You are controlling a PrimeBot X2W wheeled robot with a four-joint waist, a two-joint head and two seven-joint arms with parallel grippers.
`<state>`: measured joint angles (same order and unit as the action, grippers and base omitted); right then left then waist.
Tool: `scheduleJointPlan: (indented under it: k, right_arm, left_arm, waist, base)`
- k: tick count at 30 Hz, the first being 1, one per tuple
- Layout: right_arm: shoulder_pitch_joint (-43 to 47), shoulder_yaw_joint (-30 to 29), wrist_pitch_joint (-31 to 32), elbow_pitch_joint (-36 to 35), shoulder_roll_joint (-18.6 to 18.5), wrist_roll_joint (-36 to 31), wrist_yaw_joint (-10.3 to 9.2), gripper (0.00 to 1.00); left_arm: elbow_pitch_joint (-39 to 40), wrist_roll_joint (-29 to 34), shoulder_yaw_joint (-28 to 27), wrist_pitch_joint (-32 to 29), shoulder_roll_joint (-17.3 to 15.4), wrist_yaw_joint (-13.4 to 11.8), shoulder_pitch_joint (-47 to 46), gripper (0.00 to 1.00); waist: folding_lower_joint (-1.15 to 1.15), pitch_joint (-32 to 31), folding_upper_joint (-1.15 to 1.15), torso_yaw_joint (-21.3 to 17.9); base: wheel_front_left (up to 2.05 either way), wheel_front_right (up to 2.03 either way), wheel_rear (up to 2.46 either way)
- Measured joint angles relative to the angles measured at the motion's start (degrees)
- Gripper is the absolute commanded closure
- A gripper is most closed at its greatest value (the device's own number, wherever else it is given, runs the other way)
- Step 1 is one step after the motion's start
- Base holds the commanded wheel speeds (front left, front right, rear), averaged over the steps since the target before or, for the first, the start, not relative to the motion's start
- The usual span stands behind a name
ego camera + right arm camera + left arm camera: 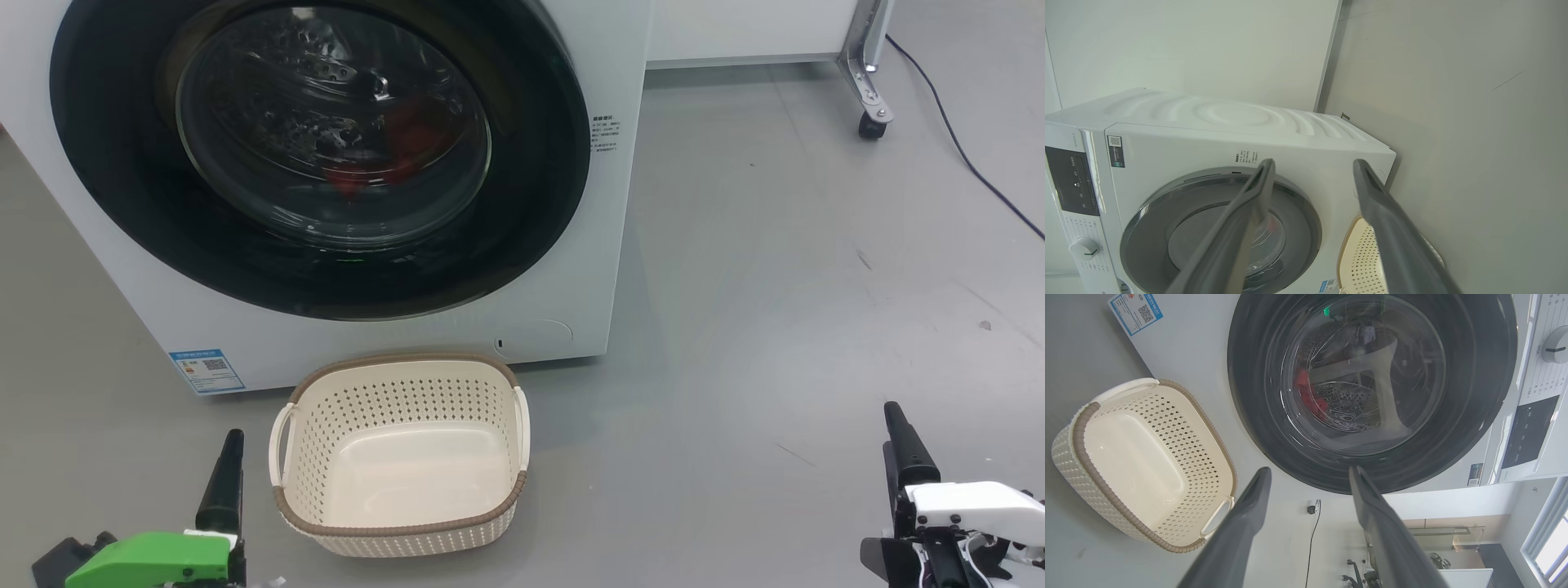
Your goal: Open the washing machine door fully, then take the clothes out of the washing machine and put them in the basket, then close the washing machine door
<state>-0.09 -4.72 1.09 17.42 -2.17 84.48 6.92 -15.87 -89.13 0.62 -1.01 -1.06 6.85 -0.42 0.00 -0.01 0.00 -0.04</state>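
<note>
1. Left wrist view: the left gripper has its two dark fingers spread wide, with nothing between them. Straight ahead is the washing machine door, shut flat against the washing machine. The fingertips aim at the ring's near edge, with a clear gap to it.
2. Same view: the clothes show as a red patch behind the glass, inside the drum. The basket sits empty off to one side of the fingers.
3. Right wrist view: the right gripper is also spread and holding nothing. It looks at the machine from an angle, with the door low in the frame beyond one finger and the basket's rim beyond the other.
4. Head view: the door is up and left of centre, and the basket stands on the floor just in front of the machine.
5. One left finger rises beside the basket, under the door's span. The right one stands out past the machine's right side, well apart.
6. My read is that the door comes first and the left arm is nearer its face. I can't make out a handle or hinge, so the side to pull from stays open.
</note>
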Motion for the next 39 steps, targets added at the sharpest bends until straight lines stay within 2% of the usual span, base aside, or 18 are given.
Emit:
scheduleJointPlan:
  k: [12, 21, 39]
  right_arm:
    - [-0.1, 3.2, -3.0, -0.6, -3.5, -12.1, -0.59, 0.00]
    - [-0.6, 6.5, -4.6, -1.8, -5.3, -22.3, -2.13, 0.00]
    - [-0.6, 12.6, -8.1, -2.9, -5.4, -38.2, -4.65, 0.00]
  left_arm:
    - [0.8, 11.2, 3.1, 3.0, -2.9, -0.2, -1.1, 0.00]
    - [1.7, 21.1, 5.8, 4.7, -4.1, -2.2, -2.0, 0.00]
    - [3.6, 39.6, 11.0, 8.2, -4.9, -6.4, -2.0, 0.00]
  waist:
    - [0.00, -0.1, 0.00, 0.1]
    - [0.00, -0.2, 0.00, 0.2]
    - [0.00, -0.6, 0.00, 0.1]
  base:
    - [0.00, 0.00, 0.00]
    - [0.00, 0.00, 0.00]
    - [0.00, 0.00, 0.00]
